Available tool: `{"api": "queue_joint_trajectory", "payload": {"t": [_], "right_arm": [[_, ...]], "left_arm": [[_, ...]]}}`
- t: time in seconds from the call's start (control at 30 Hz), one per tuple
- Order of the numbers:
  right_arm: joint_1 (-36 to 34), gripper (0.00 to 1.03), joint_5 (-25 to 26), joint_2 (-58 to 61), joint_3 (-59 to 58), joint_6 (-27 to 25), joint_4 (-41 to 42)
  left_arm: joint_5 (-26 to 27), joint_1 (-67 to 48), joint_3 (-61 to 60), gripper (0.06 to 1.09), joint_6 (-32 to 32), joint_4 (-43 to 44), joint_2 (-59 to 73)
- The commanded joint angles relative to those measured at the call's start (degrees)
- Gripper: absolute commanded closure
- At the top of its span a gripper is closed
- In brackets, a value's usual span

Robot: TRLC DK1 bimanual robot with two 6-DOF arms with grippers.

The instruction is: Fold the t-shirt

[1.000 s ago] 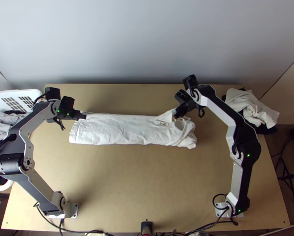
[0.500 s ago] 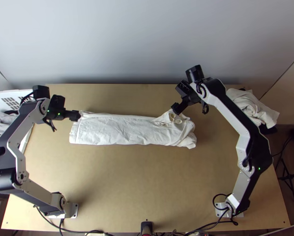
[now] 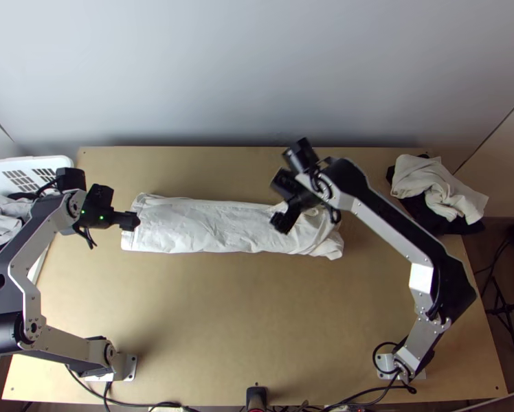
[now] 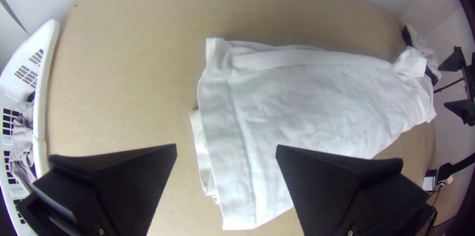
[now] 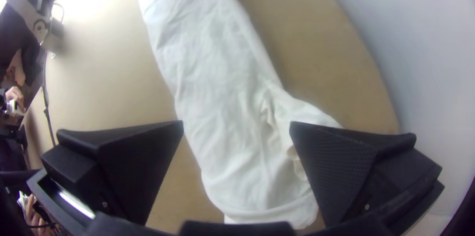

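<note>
In the top view the white t-shirt lies folded into a long strip across the table, bunched at its right end. My left gripper is at the strip's left end. My right gripper is above the cloth, left of the bunched part. In the left wrist view the left gripper stands open, with the t-shirt's layered end beyond it. The right gripper is open too in the right wrist view, the t-shirt running between and below its fingers.
A white basket with grey clothes stands beyond the table's left edge. White and black clothes are heaped at the back right corner. The table's bare wood spreads in front of the strip, and a wall rises behind.
The left gripper has opened and moved a little left and toward the near side. The right gripper has let go of the bunched end, lifted, and moved left and toward the near side. The t-shirt's back left corner now shows.
</note>
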Motion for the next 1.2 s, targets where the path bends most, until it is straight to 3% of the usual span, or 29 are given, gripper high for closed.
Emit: {"api": "queue_joint_trajectory", "payload": {"t": [0.0, 0.4, 0.5, 0.8, 0.97, 1.17], "right_arm": [[5.1, 0.03, 0.1, -0.1, -3.8, -0.1, -0.8], [3.8, 0.03, 0.1, 2.9, -3.5, -0.2, -0.3], [3.1, 0.03, 0.1, 3.8, -3.3, -0.2, 0.2], [1.5, 0.03, 0.1, 6.6, -3.3, 0.1, 1.9], [1.4, 0.03, 0.1, 8.5, -3.1, 0.2, 2.7], [1.1, 0.03, 0.1, 12.0, -3.1, 0.3, 4.3]], "left_arm": [[-0.8, -0.8, -2.5, 0.11, -0.8, 3.6, 2.5], [-2.4, -4.5, -0.7, 0.13, -2.8, 4.4, 8.2], [-2.2, -5.3, 0.4, 0.23, -3.3, 3.7, 8.9], [-1.6, -5.4, 1.1, 0.81, -5.1, 2.3, 10.7], [0.7, -5.4, 1.6, 1.04, -5.2, 1.0, 9.0], [3.2, -5.9, 3.3, 1.05, -6.1, -0.6, 3.9]]}}
